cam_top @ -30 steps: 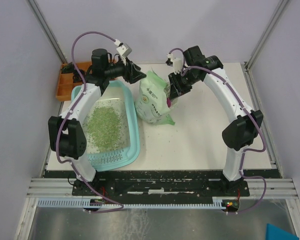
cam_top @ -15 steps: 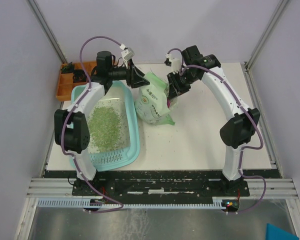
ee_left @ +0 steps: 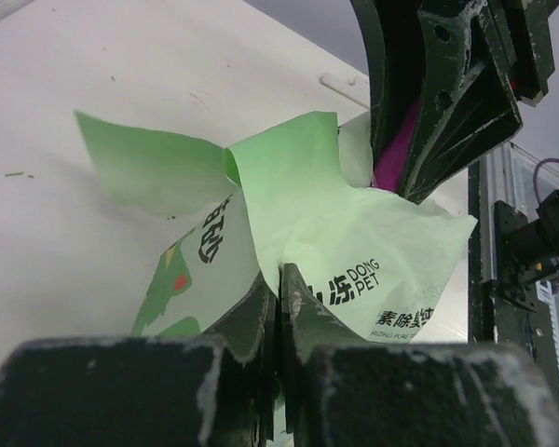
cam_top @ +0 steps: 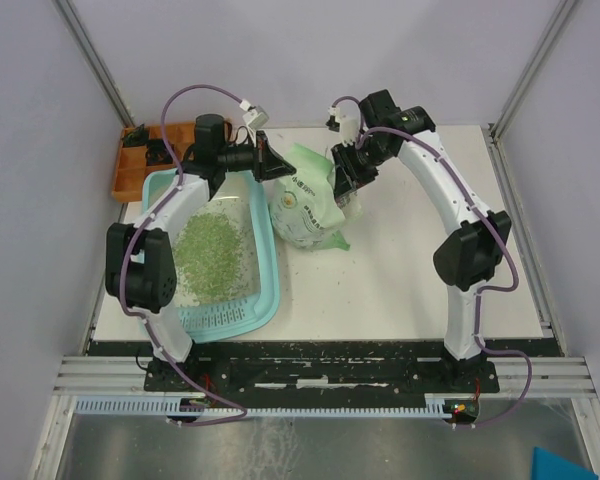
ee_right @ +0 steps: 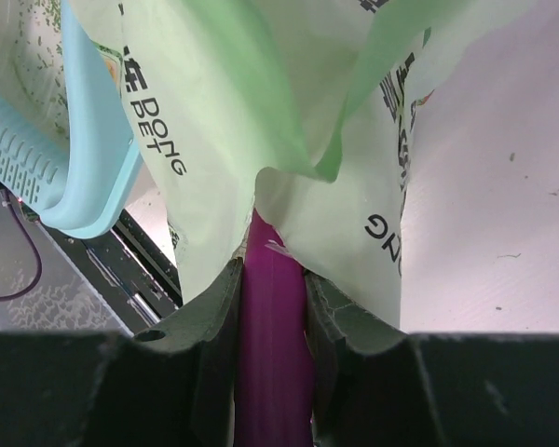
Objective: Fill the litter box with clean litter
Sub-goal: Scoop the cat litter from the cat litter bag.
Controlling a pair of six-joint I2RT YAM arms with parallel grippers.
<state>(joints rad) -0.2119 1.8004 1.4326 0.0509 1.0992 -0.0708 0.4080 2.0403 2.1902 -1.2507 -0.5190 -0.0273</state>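
The litter box (cam_top: 271, 262) lay on the table (cam_top: 400, 285), beside the left gripper's (cam_top: 278, 168) fingers on their outer side and nearer the arm bases, with a patch of clean litter (cam_top: 208, 252) spread across the middle of its floor and the grated end closest to the bases. A pale green printed bag (cam_top: 305, 205) stood slumped between the two sets of fingers, its crumpled mouth up; I could not see what was inside it apart from a magenta scoop (ee_right: 272, 358) pushed in at the top. An orange tray (cam_top: 130, 172) sat behind the box, well away from both grippers. The left arm arched over the box's far end with its wrist turned level toward the bag, and its fingers (ee_left: 303, 312) were pressed together on a fold of the bag's upper edge. The right arm reached in from the other side, bent down over the bag mouth; the right gripper (ee_right: 272, 275) had its fingers partly apart, clamped on the scoop's handle, with bag paper draped against them
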